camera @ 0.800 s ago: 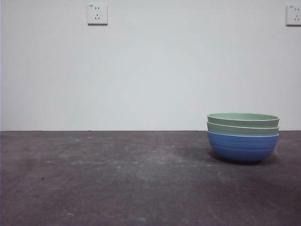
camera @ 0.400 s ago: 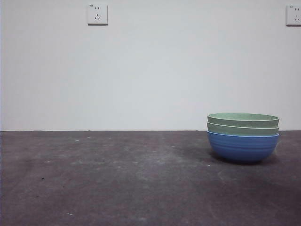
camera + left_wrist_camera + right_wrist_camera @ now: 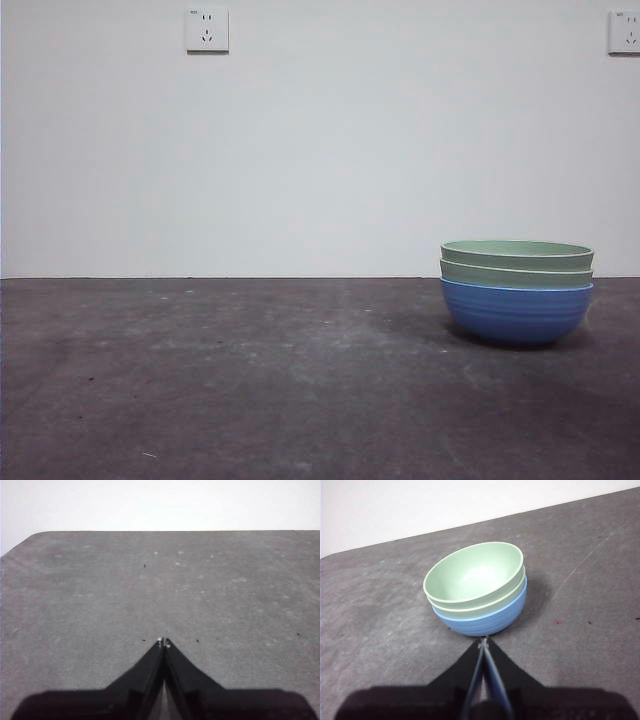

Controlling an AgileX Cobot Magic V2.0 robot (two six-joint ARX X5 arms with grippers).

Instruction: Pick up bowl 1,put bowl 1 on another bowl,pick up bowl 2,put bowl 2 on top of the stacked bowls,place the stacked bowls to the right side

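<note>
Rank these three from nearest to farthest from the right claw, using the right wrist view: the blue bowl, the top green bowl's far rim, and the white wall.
1. Blue bowl: bottom of the stack, its near side just ahead of the right claw, whose tips are shut.
2. Top green bowl's far rim: across the stack's opening.
3. White wall: beyond the table's far edge.

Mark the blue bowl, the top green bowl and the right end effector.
blue bowl point(image 3: 516, 312): front view, ribbed side.
top green bowl point(image 3: 475, 575): right wrist view, inside.
right end effector point(image 3: 483, 642): right wrist view, shut tips.
</note>
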